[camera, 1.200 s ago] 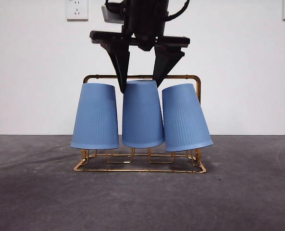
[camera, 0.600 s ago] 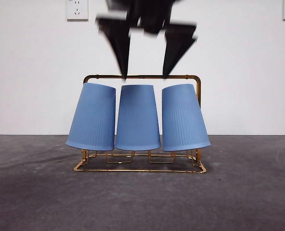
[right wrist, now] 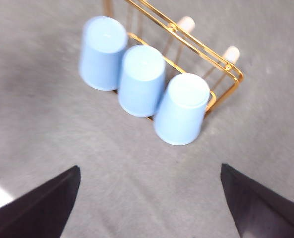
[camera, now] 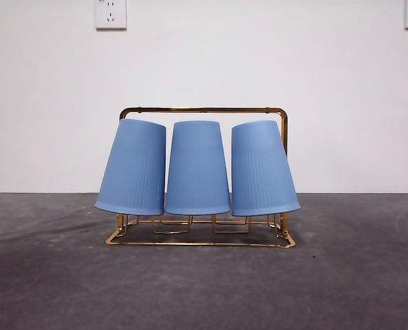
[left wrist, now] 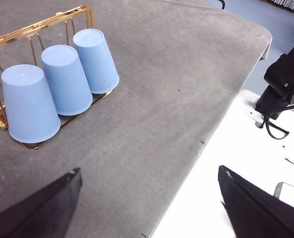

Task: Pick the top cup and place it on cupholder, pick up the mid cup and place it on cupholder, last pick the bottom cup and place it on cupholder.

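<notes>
Front view shows the cupholder (camera: pixel 204 110) standing on the grey counter (camera: pixel 204 289) with three blue cups upside down on it in a row: the left cup (camera: pixel 133 167) leans to the right, the middle cup (camera: pixel 197 167) sits upright, and the right cup (camera: pixel 262 167) leans the other way. Their rims touch or nearly touch one another. No arm appears in this view.

By the wrist views, the left gripper (left wrist: pixel 147 203) hangs above the counter's near edge, well apart from the rack, its jaws spread wide and empty. The right gripper (right wrist: pixel 149 198) hovers over the counter just in front of the row of cups, jaws likewise wide with nothing between them. That picture is slightly blurred, and two white-tipped pegs (right wrist: pixel 186 22) stand bare behind the cups.

As I judge it, all three cups are placed and the task looks finished; what is left is only to clear off. To do that well, each arm should rise straight and keep away from the gold frame, since the outer cups sit tilted on their pegs and a brush from a jaw could tip one off. Jaws should stay wide while retreating so nothing catches a rim. If a correction were wanted, the two leaning cups would be the ones to seat deeper.
</notes>
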Motion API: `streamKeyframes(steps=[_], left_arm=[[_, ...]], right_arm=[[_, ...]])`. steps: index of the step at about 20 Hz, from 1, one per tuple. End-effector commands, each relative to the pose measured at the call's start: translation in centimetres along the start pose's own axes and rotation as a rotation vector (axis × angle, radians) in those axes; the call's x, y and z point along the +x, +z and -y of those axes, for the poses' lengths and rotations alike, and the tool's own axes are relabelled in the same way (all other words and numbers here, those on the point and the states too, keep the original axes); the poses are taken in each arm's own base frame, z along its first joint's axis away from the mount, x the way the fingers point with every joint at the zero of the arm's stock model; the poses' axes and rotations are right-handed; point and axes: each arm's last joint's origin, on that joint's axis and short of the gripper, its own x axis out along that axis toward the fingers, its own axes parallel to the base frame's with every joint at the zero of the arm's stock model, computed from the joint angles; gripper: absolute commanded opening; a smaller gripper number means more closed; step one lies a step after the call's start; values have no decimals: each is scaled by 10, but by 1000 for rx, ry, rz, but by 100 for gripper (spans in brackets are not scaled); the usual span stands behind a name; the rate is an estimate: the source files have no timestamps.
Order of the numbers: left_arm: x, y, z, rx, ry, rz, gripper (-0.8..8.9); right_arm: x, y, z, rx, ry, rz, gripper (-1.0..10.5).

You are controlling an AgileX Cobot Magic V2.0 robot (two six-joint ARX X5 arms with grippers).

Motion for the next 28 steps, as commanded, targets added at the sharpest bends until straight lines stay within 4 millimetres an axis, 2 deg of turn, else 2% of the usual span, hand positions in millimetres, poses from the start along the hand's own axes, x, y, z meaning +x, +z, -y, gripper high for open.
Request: streamKeyframes(steps=[1, 6, 8, 10, 12, 13, 14, 15, 16, 28], left_arm=[[-2, 3, 1, 18, -9, 23, 437], [-1, 3, 1, 11, -9, 24, 436], [-2, 4, 1, -5, -8, 36, 435], [-2, 6, 1, 1, -7, 52, 435], [-2, 6, 1, -14, -8, 50, 433], [-2, 6, 1, -14, -8, 49, 398], [-2, 5, 1, -16, -8, 45, 241], [-2, 5, 1, -15, -5, 43, -12], [-1, 5, 0, -16, 2, 45, 14], [-1, 6, 0, -27, 3, 46, 6]], right_arm=[[-12, -29, 7, 25, 29, 75, 447], [-23, -106, 31, 144, 99, 219, 447], [-26, -127, 38, 166, 120, 261, 447], [-29, -140, 43, 168, 151, 281, 447], [-32, -145, 45, 172, 157, 294, 447], [-33, -145, 45, 173, 159, 296, 419], [-33, -145, 45, 171, 162, 293, 242], [-32, -146, 45, 168, 159, 287, -21], [-32, -146, 45, 166, 158, 288, 18], [-33, -145, 46, 172, 147, 303, 16]])
